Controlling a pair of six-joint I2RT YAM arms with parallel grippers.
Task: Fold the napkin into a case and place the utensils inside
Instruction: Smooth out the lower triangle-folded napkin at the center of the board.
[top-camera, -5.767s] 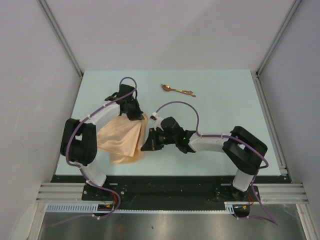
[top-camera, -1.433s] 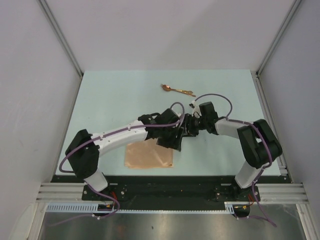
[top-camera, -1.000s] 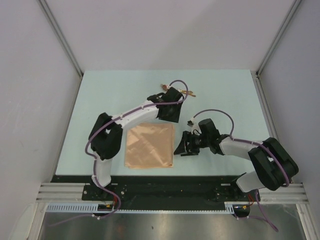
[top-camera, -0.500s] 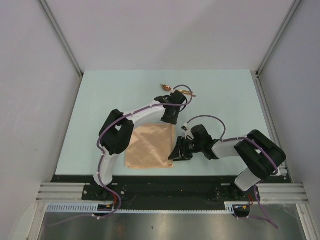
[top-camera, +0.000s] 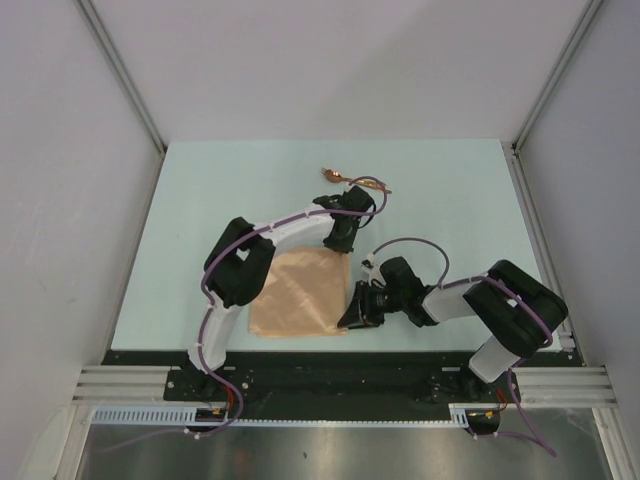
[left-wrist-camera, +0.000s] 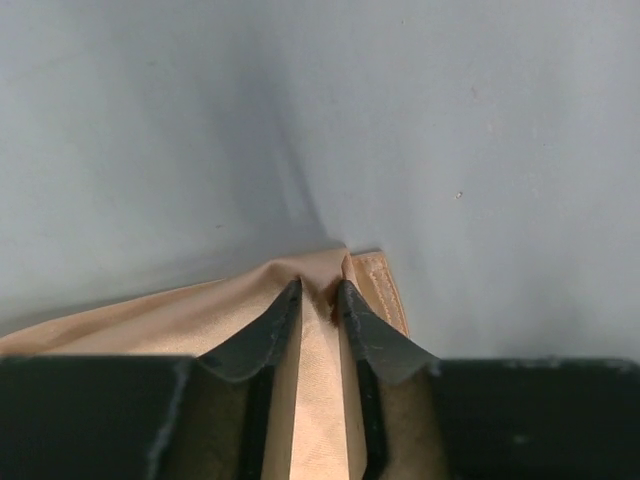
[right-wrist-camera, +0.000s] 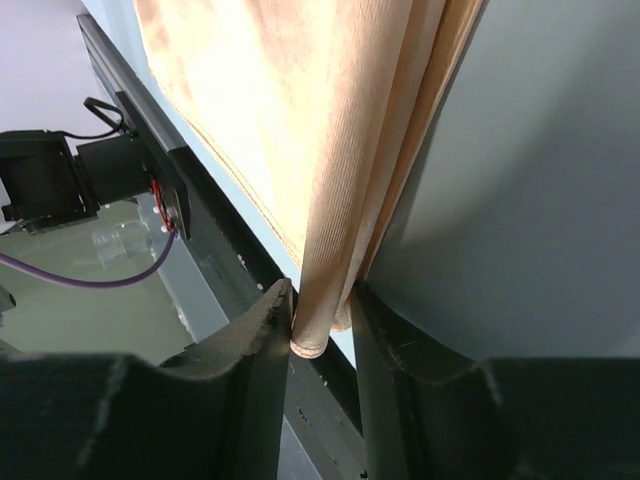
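The napkin (top-camera: 298, 292) lies folded into a rough rectangle on the desk (top-camera: 200, 200), close to the near edge and slightly left of centre. Its right side is drawn up off the surface at two points.

Your left gripper (top-camera: 340, 242) is at the napkin's far right corner. In the left wrist view its fingers (left-wrist-camera: 275, 335) are closed on a raised pucker of cloth just inside the hemmed corner.

Your right gripper (top-camera: 355, 315) is at the near right corner. In the right wrist view both of its fingers (right-wrist-camera: 250, 345) are closing around a rolled edge of the cloth, which rises in a ridge from between them.

The utensils (top-camera: 335, 177) lie well apart from the napkin, toward the far edge near the centre. They are just beyond the left wrist and partly covered by its purple cable (top-camera: 368, 185).
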